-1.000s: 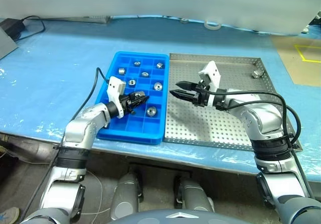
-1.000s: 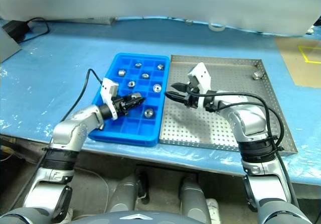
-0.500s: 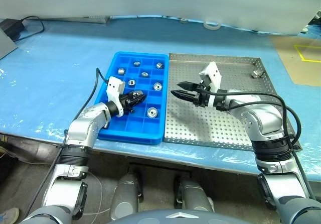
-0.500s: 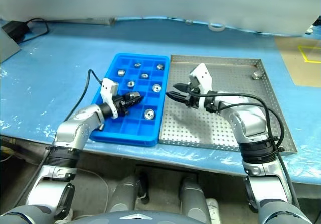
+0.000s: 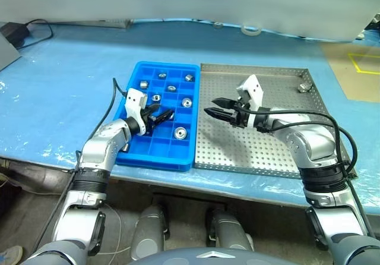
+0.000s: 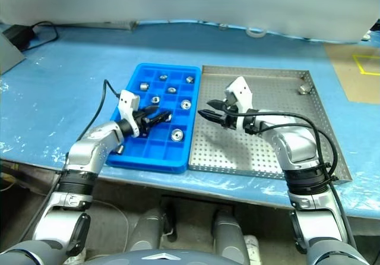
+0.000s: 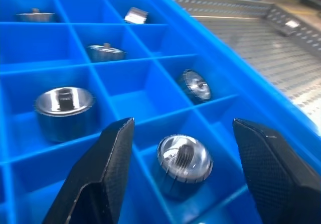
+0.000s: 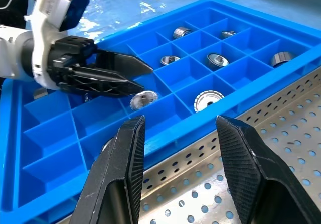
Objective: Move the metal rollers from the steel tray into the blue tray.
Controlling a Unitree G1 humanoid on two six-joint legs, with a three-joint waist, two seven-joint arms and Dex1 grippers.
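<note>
Left claw, spread, hovers over a roller in the blue tray; right claw spread, empty. Brushing could tip it out.

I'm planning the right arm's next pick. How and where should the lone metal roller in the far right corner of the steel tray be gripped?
Grip the metal roller across its round outer wall, coming down from above with the right gripper. It sits tight in the steel tray corner beside the raised rim, so a sideways approach is likely blocked. Its exact tilt is too small to tell.
</note>
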